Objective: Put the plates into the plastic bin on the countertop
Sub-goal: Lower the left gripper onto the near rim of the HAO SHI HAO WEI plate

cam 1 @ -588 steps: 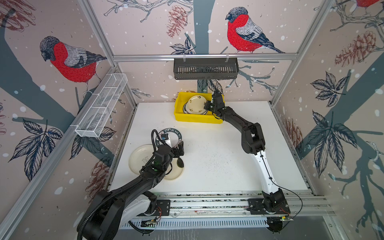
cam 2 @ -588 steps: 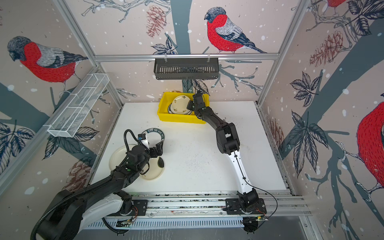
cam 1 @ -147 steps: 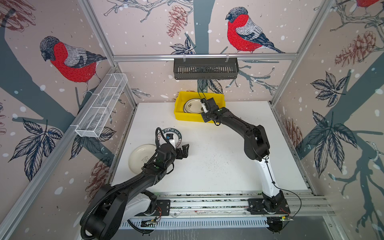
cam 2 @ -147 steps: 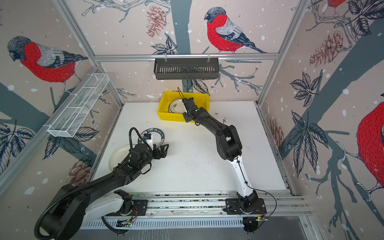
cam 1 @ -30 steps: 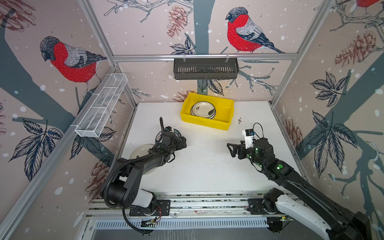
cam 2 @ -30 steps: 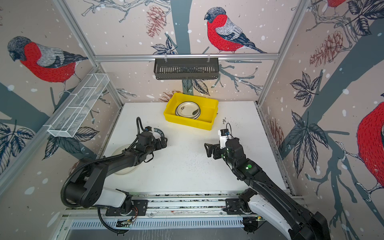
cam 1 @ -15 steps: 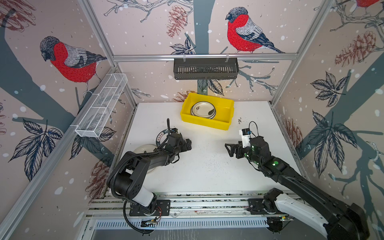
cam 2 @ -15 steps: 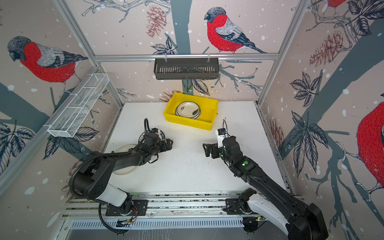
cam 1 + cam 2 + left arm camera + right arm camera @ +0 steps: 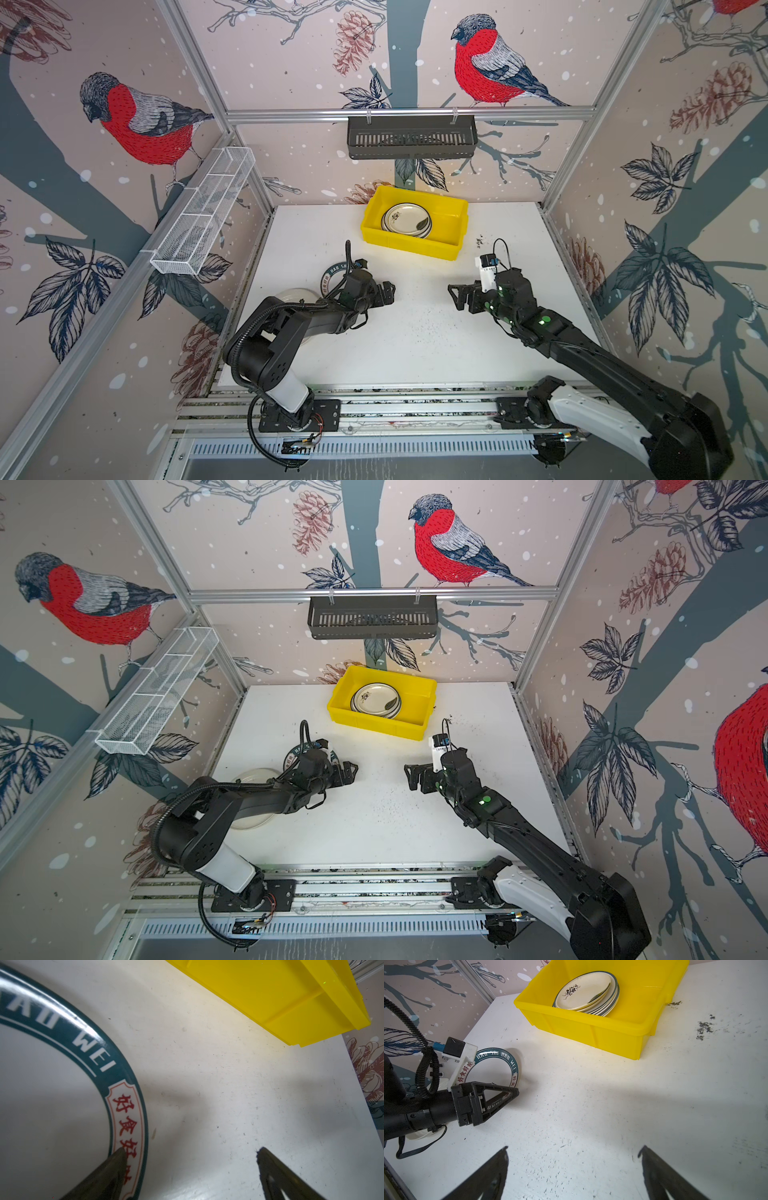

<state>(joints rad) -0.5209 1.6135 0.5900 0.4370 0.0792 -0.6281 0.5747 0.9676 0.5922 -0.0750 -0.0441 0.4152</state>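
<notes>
The yellow plastic bin [image 9: 415,249] [image 9: 374,728] [image 9: 612,1036] [image 9: 291,1001] stands at the back of the white countertop [image 9: 415,340]. It holds a stack of plates [image 9: 406,220] [image 9: 376,700] [image 9: 583,993]. A teal-rimmed plate [image 9: 332,275] [image 9: 293,757] [image 9: 41,1105] [image 9: 492,1072] lies flat at the left. A cream plate [image 9: 293,296] [image 9: 253,777] is partly hidden under the left arm. My left gripper [image 9: 386,291] [image 9: 351,771] [image 9: 191,1150] [image 9: 508,1095] is open at the teal plate's right edge, one fingertip over its rim. My right gripper [image 9: 455,295] [image 9: 411,777] [image 9: 574,1148] is open over bare countertop.
A dark slotted basket [image 9: 411,137] hangs on the back wall. A white wire mesh tray [image 9: 203,216] sits along the left wall. Aluminium rails [image 9: 415,399] run along the front edge. Black smudges [image 9: 704,1028] mark the surface right of the bin.
My left gripper has slid to the right, and the teal plate has shifted right with it. The right gripper has moved away from the bin. The left stays open; the right has opened.
</notes>
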